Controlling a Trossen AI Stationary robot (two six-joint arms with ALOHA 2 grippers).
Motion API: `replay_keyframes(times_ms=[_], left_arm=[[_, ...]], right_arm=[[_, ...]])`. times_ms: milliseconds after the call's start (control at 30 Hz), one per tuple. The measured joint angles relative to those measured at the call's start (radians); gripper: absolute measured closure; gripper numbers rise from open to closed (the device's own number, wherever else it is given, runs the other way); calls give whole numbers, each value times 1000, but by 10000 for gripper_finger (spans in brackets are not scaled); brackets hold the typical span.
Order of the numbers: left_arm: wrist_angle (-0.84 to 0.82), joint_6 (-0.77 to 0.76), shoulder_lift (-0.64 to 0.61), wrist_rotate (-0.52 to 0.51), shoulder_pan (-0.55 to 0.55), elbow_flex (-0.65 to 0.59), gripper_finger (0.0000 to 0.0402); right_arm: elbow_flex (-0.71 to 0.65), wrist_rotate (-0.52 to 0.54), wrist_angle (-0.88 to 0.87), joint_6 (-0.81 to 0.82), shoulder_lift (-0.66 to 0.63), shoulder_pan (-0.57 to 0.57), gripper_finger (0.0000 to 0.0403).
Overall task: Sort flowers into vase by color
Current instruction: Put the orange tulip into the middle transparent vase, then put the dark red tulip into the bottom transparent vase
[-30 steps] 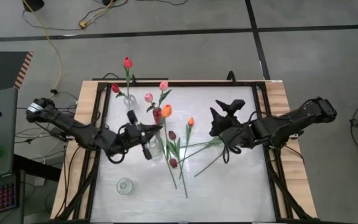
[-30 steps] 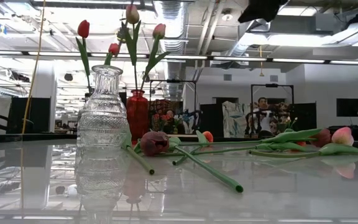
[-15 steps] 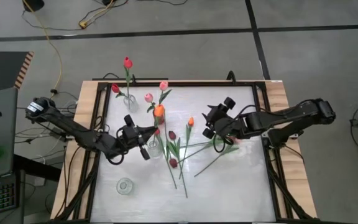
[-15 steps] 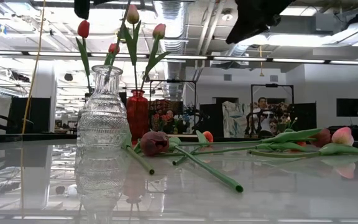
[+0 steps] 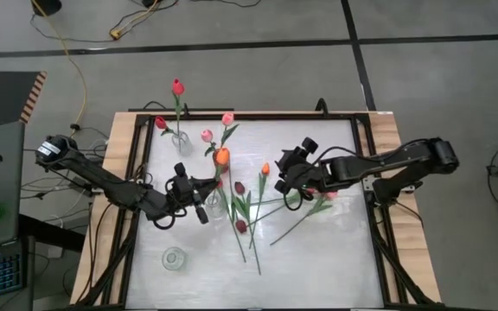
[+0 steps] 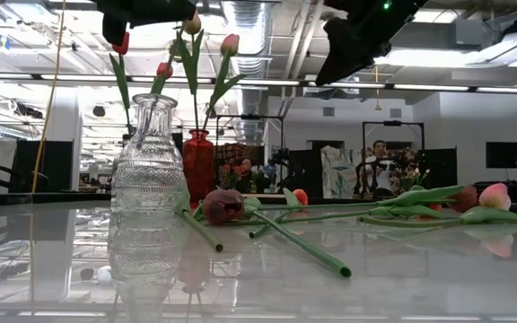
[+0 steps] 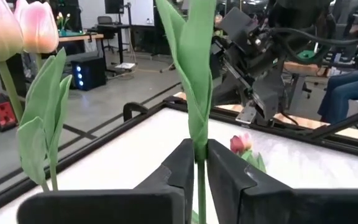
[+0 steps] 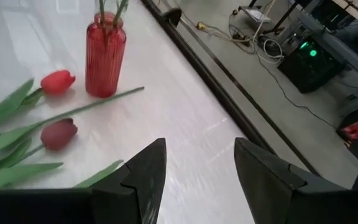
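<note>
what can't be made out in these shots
- Left gripper: the left wrist view shows it closed on a green stem, but the frame's top cuts off the bud.
- Low view: both arms are cropped by the top edge, so neither gripper shows whole.
- High view: the red vase mouth is hidden by the orange tulip.
- Right gripper is open; the table directly beneath it is hidden by its own body.

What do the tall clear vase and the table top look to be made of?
The clear vase looks like cut or pressed glass: see-through, with a diamond pattern that glints. The table top looks like a glossy white hard sheet, perhaps plastic or lacquered board; it mirrors the vase and the stems.
</note>
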Motion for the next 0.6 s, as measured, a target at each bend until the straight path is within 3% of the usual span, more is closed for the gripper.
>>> replay_keyframes(times_ms=[400,600], left_arm=[[-59,58,-40,-1,-29,0,289],[-191,72,-128,0,-59,0,279]], right_arm=[[0,-13,-1,0,5,0,188],[0,-131,14,75,8,-1,188]])
